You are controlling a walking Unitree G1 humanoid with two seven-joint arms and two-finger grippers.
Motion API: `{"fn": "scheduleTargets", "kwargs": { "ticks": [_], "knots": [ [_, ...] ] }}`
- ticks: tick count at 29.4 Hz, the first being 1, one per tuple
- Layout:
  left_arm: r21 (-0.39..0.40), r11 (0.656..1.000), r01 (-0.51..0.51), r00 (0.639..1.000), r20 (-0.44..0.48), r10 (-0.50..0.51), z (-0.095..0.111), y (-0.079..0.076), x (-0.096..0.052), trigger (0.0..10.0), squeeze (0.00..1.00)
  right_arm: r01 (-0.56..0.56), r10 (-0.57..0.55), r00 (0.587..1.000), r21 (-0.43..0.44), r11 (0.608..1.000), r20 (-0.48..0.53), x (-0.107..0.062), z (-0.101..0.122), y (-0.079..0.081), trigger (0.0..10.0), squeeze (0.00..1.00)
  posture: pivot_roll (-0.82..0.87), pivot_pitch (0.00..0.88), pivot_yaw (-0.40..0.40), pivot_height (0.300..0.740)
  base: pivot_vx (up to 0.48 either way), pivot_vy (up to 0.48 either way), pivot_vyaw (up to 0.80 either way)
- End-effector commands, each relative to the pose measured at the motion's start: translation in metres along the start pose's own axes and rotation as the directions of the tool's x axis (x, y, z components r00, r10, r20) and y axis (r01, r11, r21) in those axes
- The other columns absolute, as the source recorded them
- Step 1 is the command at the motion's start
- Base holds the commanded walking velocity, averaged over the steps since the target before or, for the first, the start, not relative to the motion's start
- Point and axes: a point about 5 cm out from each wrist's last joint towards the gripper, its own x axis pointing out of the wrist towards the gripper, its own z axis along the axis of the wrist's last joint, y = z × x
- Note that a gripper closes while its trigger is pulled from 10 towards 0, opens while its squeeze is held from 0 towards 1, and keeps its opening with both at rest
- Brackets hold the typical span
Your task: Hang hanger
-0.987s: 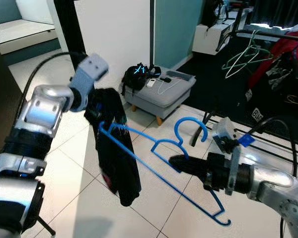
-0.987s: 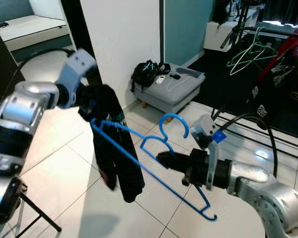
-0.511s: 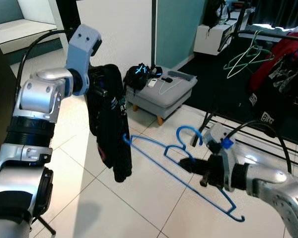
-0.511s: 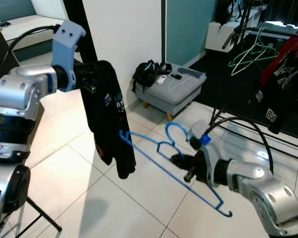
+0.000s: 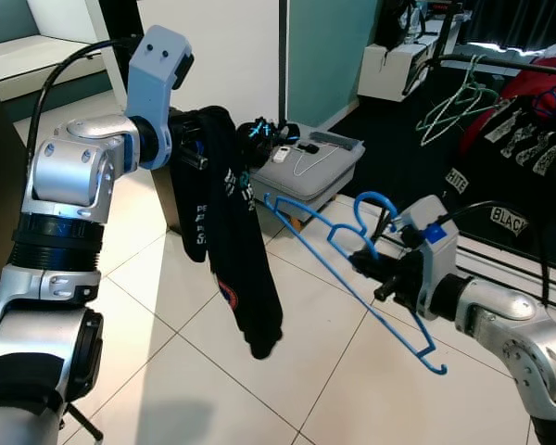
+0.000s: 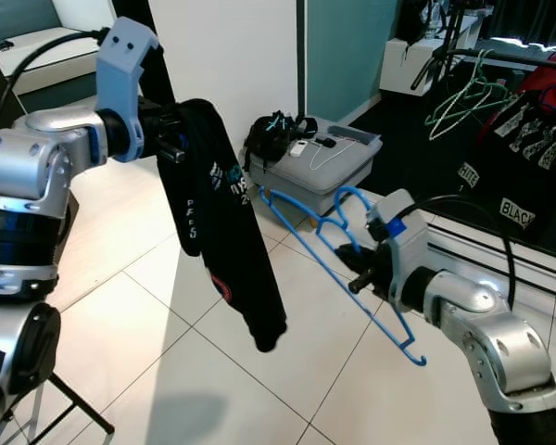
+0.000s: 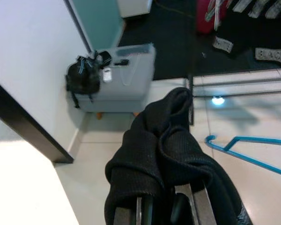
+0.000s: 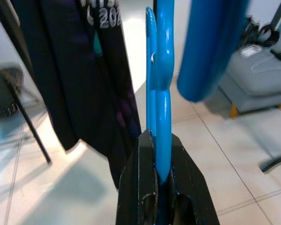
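Observation:
A blue plastic hanger (image 5: 352,269) hangs in the air at the centre right, tilted, with its hook (image 5: 372,206) uppermost. My right gripper (image 5: 369,262) is shut on its neck; in the right wrist view the black fingers (image 8: 154,187) clamp the blue bar (image 8: 160,93). My left gripper (image 5: 193,153) is raised at the upper left, shut on a black garment (image 5: 232,241) with white print that droops toward the floor. In the left wrist view the bunched black cloth (image 7: 168,150) covers the fingers (image 7: 196,206). The hanger's left end (image 5: 271,198) is close beside the garment.
A clothes rail (image 5: 500,63) at the back right carries a pale green hanger (image 5: 459,107) and dark and red garments. A grey footstool (image 5: 306,167) with a black bag (image 5: 258,141) stands by the white wall. The floor is pale tile; a dark cabinet edge is at the far left.
My right gripper has moved the hanger farther away from me. The left arm has lifted the garment.

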Motion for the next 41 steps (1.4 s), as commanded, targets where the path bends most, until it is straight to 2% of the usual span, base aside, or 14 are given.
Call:
{"fn": "scheduleTargets", "kwargs": {
  "ticks": [1, 3, 5, 7, 8, 10, 12, 14, 16, 17, 25, 35, 39, 41],
  "knots": [
    [0.003, 0.999, -0.049, 0.998, 0.042, 0.049, 0.011, 0.007, -0.003, 10.0, 0.0, -0.001, 0.001, 1.0, 0.002, 1.0, 0.031, 0.0, 0.005, -0.001, 10.0, 0.0, -0.01, 0.023, 0.059, 0.74, 0.0, 0.0, 0.0],
    [-0.03, 0.992, -0.123, 0.991, 0.046, 0.125, 0.01, 0.015, -0.002, 10.0, 0.0, -0.052, 0.046, 0.991, 0.041, 0.998, 0.125, -0.002, 0.017, 0.003, 10.0, 0.0, -0.01, 0.024, 0.059, 0.74, 0.0, 0.0, 0.0],
    [-0.173, 0.95, -0.26, 0.964, 0.002, 0.265, -0.003, 0.028, 0.0, 10.0, 0.0, -0.292, 0.226, 0.887, 0.11, 0.95, 0.403, -0.013, 0.053, 0.024, 10.0, 0.0, -0.01, 0.023, 0.061, 0.74, 0.0, 0.0, 0.0],
    [-0.173, 0.95, -0.26, 0.964, 0.002, 0.265, -0.003, 0.028, 0.0, 10.0, 0.0, -0.292, 0.226, 0.887, 0.11, 0.95, 0.403, -0.013, 0.053, 0.024, 10.0, 0.0, -0.01, 0.023, 0.061, 0.74, 0.0, 0.0, 0.0],
    [-0.227, 0.93, -0.29, 0.956, -0.032, 0.291, -0.01, 0.03, 0.001, 10.0, 0.0, -0.383, 0.299, 0.837, 0.101, 0.918, 0.458, -0.018, 0.059, 0.032, 10.0, 0.0, -0.01, 0.023, 0.06, 0.74, 0.0, 0.0, 0.0],
    [-0.298, 0.905, -0.303, 0.953, -0.082, 0.292, -0.019, 0.025, 0.004, 10.0, 0.0, -0.485, 0.428, 0.822, 0.067, 0.872, 0.377, -0.021, 0.047, 0.049, 10.0, 0.0, -0.01, 0.023, 0.059, 0.74, 0.0, 0.0, 0.0],
    [-0.298, 0.905, -0.303, 0.953, -0.082, 0.292, -0.019, 0.025, 0.004, 10.0, 0.0, -0.485, 0.428, 0.822, 0.067, 0.872, 0.377, -0.021, 0.047, 0.049, 10.0, 0.0, -0.01, 0.023, 0.059, 0.74, 0.0, 0.0, 0.0],
    [-0.316, 0.9, -0.302, 0.953, -0.107, 0.282, -0.022, 0.017, 0.005, 10.0, 0.0, -0.523, 0.511, 0.846, 0.056, 0.85, 0.151, -0.019, 0.017, 0.062, 10.0, 0.0, -0.01, 0.025, 0.056, 0.74, 0.0, 0.0, 0.0],
    [-0.316, 0.9, -0.302, 0.953, -0.107, 0.282, -0.022, 0.017, 0.005, 10.0, 0.0, -0.523, 0.511, 0.846, 0.056, 0.85, 0.151, -0.019, 0.017, 0.062, 10.0, 0.0, -0.01, 0.025, 0.056, 0.74, 0.0, 0.0, 0.0],
    [-0.329, 0.896, -0.298, 0.954, -0.11, 0.277, -0.022, 0.013, 0.006, 10.0, 0.0, -0.532, 0.53, 0.846, 0.052, 0.845, 0.049, -0.019, 0.002, 0.066, 10.0, 0.0, 0.0, 0.025, 0.056, 0.74, 0.0, 0.0, 0.0],
    [-0.448, 0.864, -0.228, 0.971, -0.04, 0.235, -0.006, -0.015, 0.004, 10.0, 0.0, -0.359, 0.335, 0.921, -0.097, 0.928, -0.201, 0.003, -0.03, 0.049, 10.0, 0.0, 0.0, 0.027, 0.052, 0.74, 0.0, 0.0, 0.0],
    [-0.5, 0.827, -0.257, 0.962, -0.052, 0.267, -0.003, -0.028, -0.003, 10.0, 0.0, -0.197, 0.164, 0.976, -0.254, 0.947, -0.147, 0.02, -0.021, 0.032, 10.0, 0.0, 0.01, 0.026, 0.047, 0.74, 0.0, 0.0, 0.0],
    [-0.437, 0.842, -0.317, 0.945, -0.072, 0.319, -0.01, -0.018, -0.009, 10.0, 0.0, -0.121, 0.101, 0.991, -0.275, 0.954, -0.085, 0.018, -0.009, 0.02, 10.0, 0.0, 0.01, 0.026, 0.047, 0.74, 0.0, 0.0, 0.0],
    [-0.339, 0.855, -0.392, 0.918, -0.081, 0.389, -0.015, -0.009, -0.016, 10.0, 0.0, -0.03, 0.033, 0.999, -0.284, 0.958, 0.007, 0.016, 0.003, 0.009, 10.0, 0.0, 0.0, 0.025, 0.047, 0.74, 0.0, 0.0, 0.0]
  ]
}}
